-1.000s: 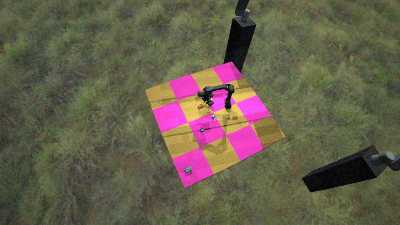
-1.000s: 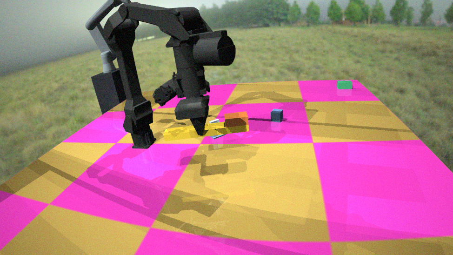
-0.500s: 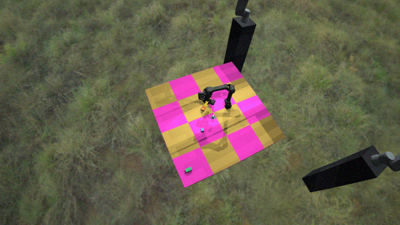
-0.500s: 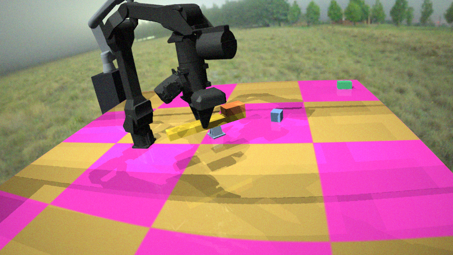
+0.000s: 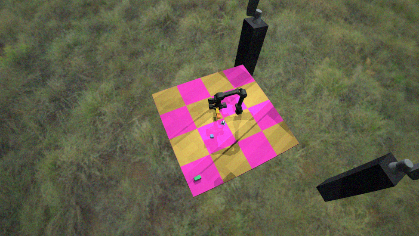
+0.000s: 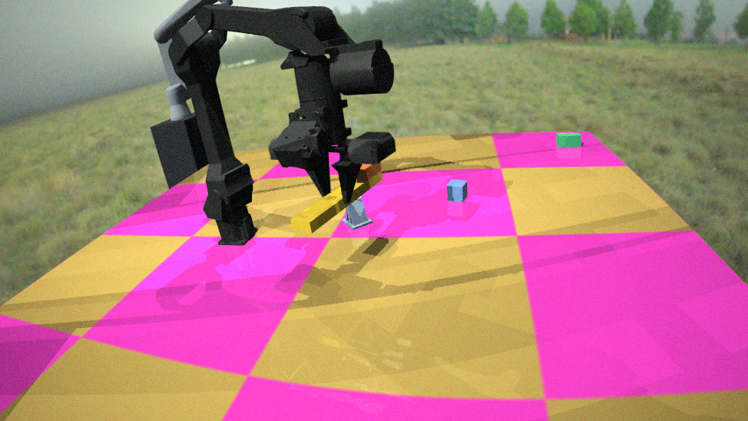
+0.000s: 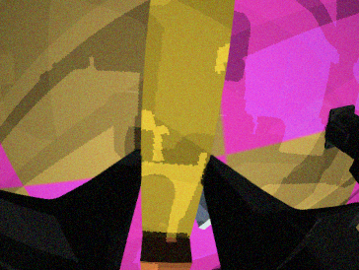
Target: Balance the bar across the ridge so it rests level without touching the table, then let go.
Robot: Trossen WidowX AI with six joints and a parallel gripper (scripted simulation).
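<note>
A yellow bar (image 5: 217, 112) (image 6: 324, 210) (image 7: 184, 74) carries an orange block (image 5: 218, 116) (image 6: 370, 170) (image 7: 165, 266) on one end. My gripper (image 5: 217, 108) (image 6: 336, 197) (image 7: 174, 159) is shut on the bar, between its two ends, and holds it above the checkered table. The small grey-blue ridge (image 5: 223, 122) (image 6: 357, 214) (image 7: 202, 215) stands on the table. In the wrist view it shows low and to the right of the bar, partly hidden by the bar and the right finger. No contact between bar and ridge shows; the ridge's top is hidden in the exterior view.
The table (image 5: 178, 149) (image 6: 607, 313) has pink and tan squares. A small blue cube (image 5: 211, 136) (image 6: 456, 190) stands beyond the ridge from the arm. A green block (image 5: 197, 178) (image 6: 568, 139) lies near the far corner. Black pillars (image 5: 251, 44) (image 5: 357, 178) stand off the table.
</note>
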